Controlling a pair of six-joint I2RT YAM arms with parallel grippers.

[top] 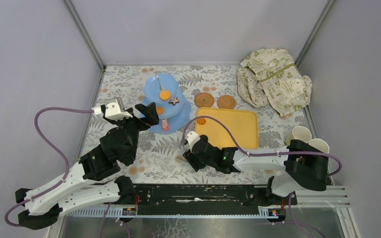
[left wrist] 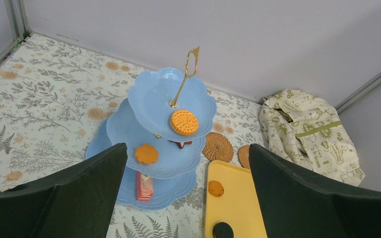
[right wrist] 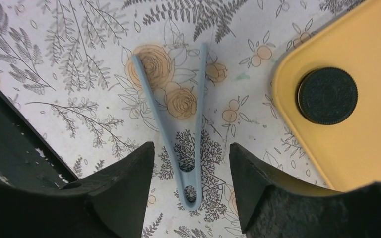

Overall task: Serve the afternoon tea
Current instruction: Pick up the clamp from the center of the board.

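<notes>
Light-blue three-tier stand (left wrist: pixel 149 99) sits upright toward the back of the floral worktop (top: pixel 129 84), gold handle (left wrist: pixel 184 74) pointing straight up. Round orange biscuit (left wrist: pixel 184 122) on top tier, flower-shaped one (left wrist: pixel 146 153) on the middle, pink slice (left wrist: pixel 144 186) at the bottom. Left pincer (top: pixel 149 114) gapes wide beside it, empty. Right pincer (right wrist: pixel 191 148) is spread too, straddling grey-blue tongs (right wrist: pixel 189 179) without touching, hinge end nearest. Yellow tray (top: pixel 233 129) holds a dark cookie (right wrist: pixel 327 95).

A yellow tray (top: pixel 238 134) sits in the middle of the flowery table (top: pixel 124 82). Pale blue tongs (right wrist: pixel 178 124) lie flat beside its near left corner. A crumpled cream cloth (top: pixel 274 82) with green print sits far right
</notes>
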